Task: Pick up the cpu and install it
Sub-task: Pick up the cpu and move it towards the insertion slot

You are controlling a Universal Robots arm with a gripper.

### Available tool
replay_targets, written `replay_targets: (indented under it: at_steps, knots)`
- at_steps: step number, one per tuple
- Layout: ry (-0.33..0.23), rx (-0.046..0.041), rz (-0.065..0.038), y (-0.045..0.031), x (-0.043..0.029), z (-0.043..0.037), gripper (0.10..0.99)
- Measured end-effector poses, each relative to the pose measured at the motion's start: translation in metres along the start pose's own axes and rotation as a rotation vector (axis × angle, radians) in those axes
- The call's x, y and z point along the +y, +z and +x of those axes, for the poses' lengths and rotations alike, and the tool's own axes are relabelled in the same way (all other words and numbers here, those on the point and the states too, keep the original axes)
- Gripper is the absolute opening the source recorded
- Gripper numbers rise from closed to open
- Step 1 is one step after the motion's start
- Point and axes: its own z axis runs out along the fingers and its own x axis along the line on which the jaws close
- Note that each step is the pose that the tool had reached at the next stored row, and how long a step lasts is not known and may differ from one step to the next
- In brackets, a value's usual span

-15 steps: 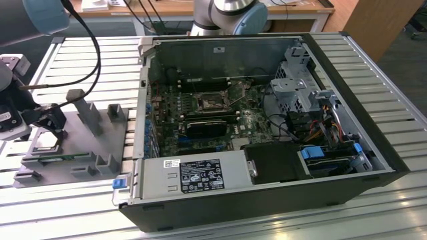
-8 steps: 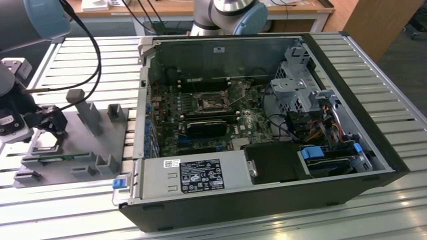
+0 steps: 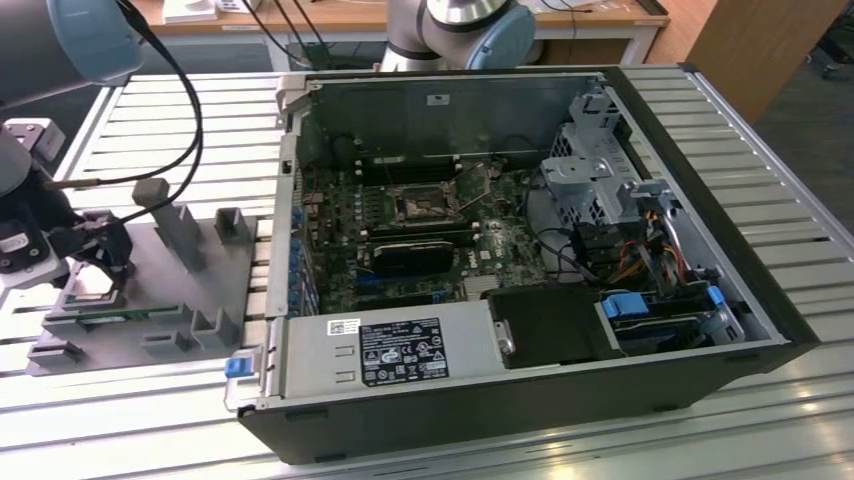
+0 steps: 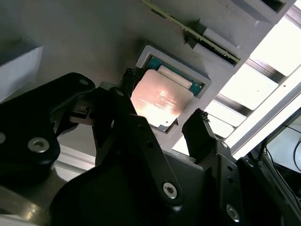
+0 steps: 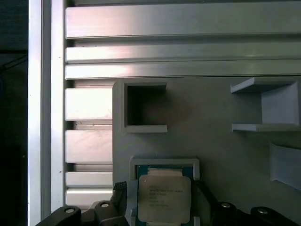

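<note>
The cpu (image 5: 164,197), a flat square chip with a shiny metal top, lies in a green-lined recess of the grey fixture (image 5: 211,141). In the second wrist view the cpu (image 4: 160,101) catches a warm glare. My gripper (image 4: 163,104) hangs open just over it, one black finger (image 4: 127,82) at one edge and the other finger (image 4: 200,129) a little off the opposite edge. In the exterior view the gripper (image 3: 96,265) is at the left, over the far-left part of the fixture (image 3: 200,280). The motherboard's socket (image 3: 416,203) sits inside the open computer case (image 3: 694,130).
The case holds a grey power supply (image 3: 387,350), a black block (image 3: 420,255) and drive cages (image 3: 601,160). Upright posts and pockets (image 5: 146,108) rise from the fixture. Black cables (image 3: 187,100) loop above it. Another arm's base (image 3: 454,30) stands behind the case. Ribbed aluminium table (image 3: 747,200).
</note>
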Motion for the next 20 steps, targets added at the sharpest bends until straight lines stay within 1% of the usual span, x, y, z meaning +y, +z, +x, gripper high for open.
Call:
replay_targets:
  at_steps: [3, 7, 8, 13, 14, 18, 20]
  knots:
    - [0.000, -0.0036, 0.000, 0.0001, -0.0008, 0.0003, 0.686]
    - [0.000, -0.0039, 0.000, 0.0003, -0.0011, 0.0003, 0.671]
    - [0.000, -0.0038, 0.000, 0.0003, -0.0011, 0.0003, 0.604]
    - [0.000, -0.0038, 0.000, 0.0005, -0.0011, 0.0000, 0.592]
    - [0.000, -0.0039, 0.000, 0.0005, -0.0010, -0.0001, 0.541]
    - [0.000, -0.0038, 0.000, -0.0002, -0.0010, -0.0006, 0.541]
    - [0.000, -0.0039, 0.000, -0.0037, -0.0008, -0.0006, 0.541]
